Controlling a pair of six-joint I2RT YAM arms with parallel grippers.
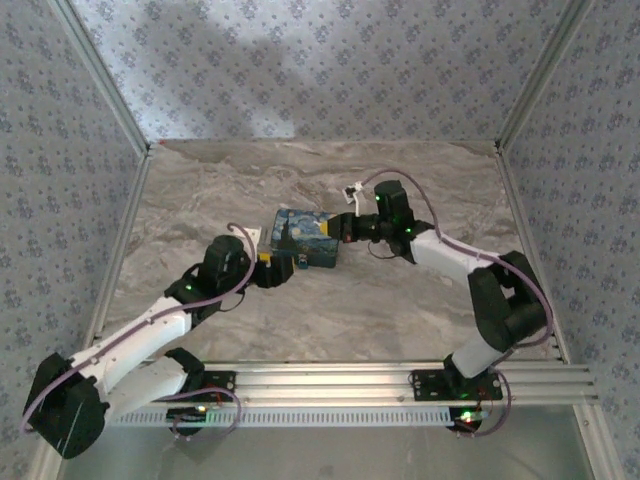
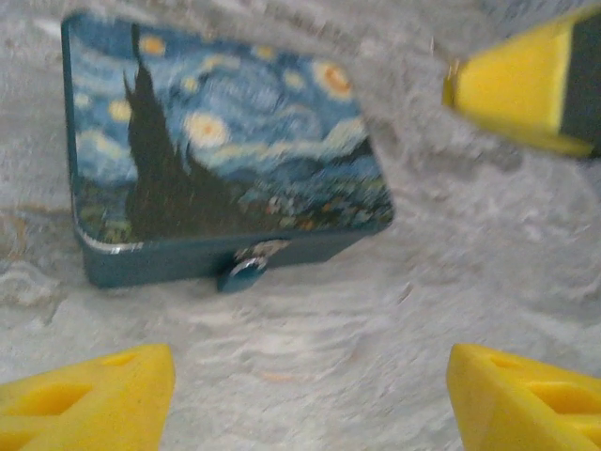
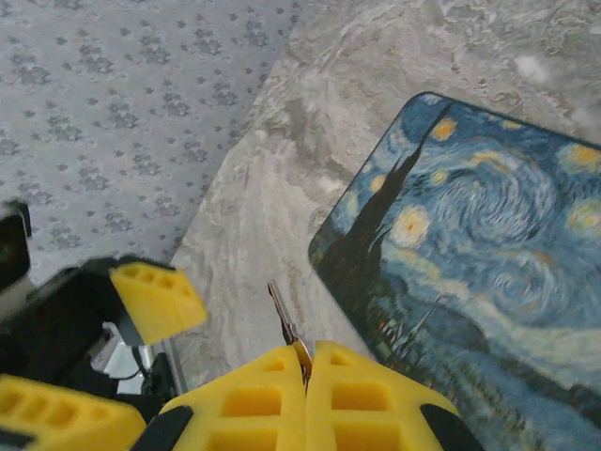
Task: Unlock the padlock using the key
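Note:
The padlock [image 2: 242, 272] is a tiny blue-grey lump hanging from the latch on the front wall of the blue-and-yellow swirl-print box [image 2: 225, 141]. My left gripper [image 2: 310, 365] is open just in front of it, yellow fingers [image 2: 103, 395] wide apart over bare table. My right gripper [image 3: 307, 352] is shut on the key [image 3: 285, 319], whose thin metal blade sticks out past the pads, beside the box [image 3: 488, 263]. From above, the left gripper [image 1: 275, 272] sits at the box's [image 1: 305, 240] front left and the right gripper [image 1: 347, 228] at its right end.
The marble table [image 1: 330, 320] is boxed in by patterned fabric walls [image 1: 60, 180] on three sides. A metal rail [image 1: 400, 385] with the arm bases runs along the near edge. One of the right gripper's yellow fingers [image 2: 526, 85] shows in the left wrist view.

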